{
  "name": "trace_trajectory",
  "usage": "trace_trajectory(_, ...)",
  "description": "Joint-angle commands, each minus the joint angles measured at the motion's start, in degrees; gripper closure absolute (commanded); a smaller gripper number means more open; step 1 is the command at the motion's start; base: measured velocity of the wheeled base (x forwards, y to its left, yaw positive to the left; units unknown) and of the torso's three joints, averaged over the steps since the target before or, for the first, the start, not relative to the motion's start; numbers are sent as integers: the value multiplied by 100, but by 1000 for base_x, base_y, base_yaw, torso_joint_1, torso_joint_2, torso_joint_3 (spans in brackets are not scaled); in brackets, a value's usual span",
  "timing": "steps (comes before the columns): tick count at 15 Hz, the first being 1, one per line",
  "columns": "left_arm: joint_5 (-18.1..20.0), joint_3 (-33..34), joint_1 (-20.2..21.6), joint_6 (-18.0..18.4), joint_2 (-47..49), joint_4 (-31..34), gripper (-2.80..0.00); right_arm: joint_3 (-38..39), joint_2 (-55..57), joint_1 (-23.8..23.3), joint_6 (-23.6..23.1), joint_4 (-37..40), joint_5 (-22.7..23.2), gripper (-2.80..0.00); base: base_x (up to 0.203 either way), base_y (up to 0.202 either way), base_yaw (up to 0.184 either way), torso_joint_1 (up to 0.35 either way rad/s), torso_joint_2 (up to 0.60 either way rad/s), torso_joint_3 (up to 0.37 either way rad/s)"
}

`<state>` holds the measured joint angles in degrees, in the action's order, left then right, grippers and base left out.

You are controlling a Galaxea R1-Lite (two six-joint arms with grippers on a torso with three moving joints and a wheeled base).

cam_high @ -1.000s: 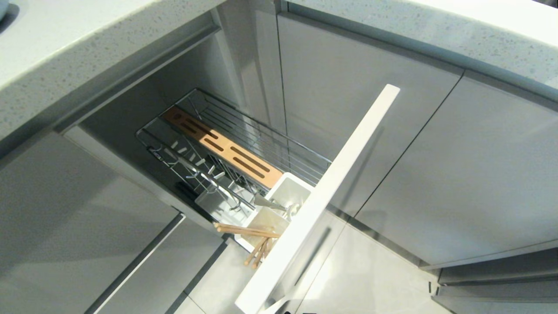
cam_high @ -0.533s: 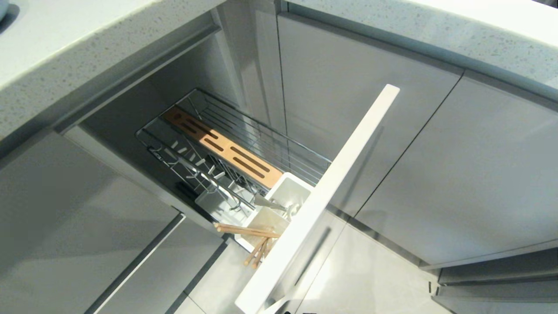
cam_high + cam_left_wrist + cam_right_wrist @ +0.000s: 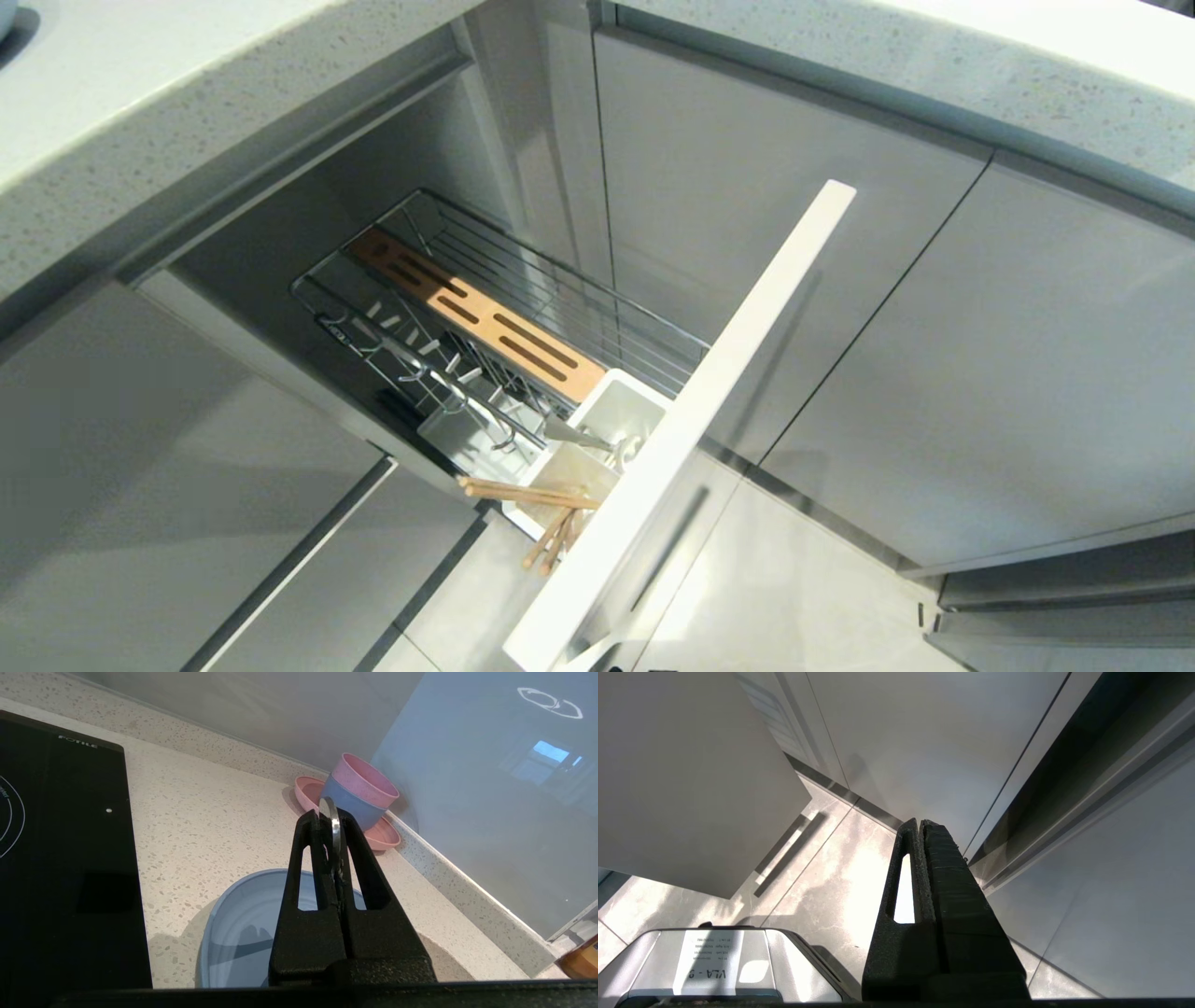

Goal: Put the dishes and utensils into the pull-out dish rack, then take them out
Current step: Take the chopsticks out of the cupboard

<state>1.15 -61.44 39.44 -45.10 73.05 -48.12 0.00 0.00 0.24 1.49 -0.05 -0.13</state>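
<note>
In the left wrist view my left gripper (image 3: 329,814) is shut on a slim silver utensil (image 3: 328,806), seen edge-on and poking past the tips. It hangs over the worktop, just above a flat light-blue plate (image 3: 233,933). In the head view the pull-out dish rack (image 3: 597,308) stands drawn out from the cabinet behind its pale front panel (image 3: 709,401). Its wooden strip (image 3: 485,327) carries nothing. The wooden chopsticks (image 3: 532,493) lean out of the white caddy (image 3: 616,406). My right gripper (image 3: 920,822) is shut on nothing, low by the cabinet fronts. Neither arm shows in the head view.
A black cooktop (image 3: 60,858) lies beside the plate. A pink-and-blue cup (image 3: 359,793) stands on a pink plate (image 3: 383,837) in the corner by the glass wall. A brown jar (image 3: 581,961) sits at the worktop's edge. My base (image 3: 714,961) is below the right gripper.
</note>
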Motion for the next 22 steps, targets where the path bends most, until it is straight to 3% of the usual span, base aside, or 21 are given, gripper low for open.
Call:
trace_trajectory(1, 8, 26, 5, -17, -10, -22, 0, 2, 0, 2, 1, -2, -2, 0, 0, 0, 0, 0, 0, 0)
trace_trajectory(10, 96, 53, 38, 27, -98, -22, 0, 1, 0, 2, 1, -4, 4, 0, 0, 0, 0, 0, 0, 0)
trace_trajectory(11, 94, 62, 38, 29, -98, -31, -280, 2, 0, 2, 1, -3, 4, 0, 0, 0, 0, 0, 0, 0)
trace_trajectory(22, -19, 62, 173, 27, -273, -83, -280, 9, 0, 2, 1, -1, 2, 0, 0, 0, 0, 0, 0, 0)
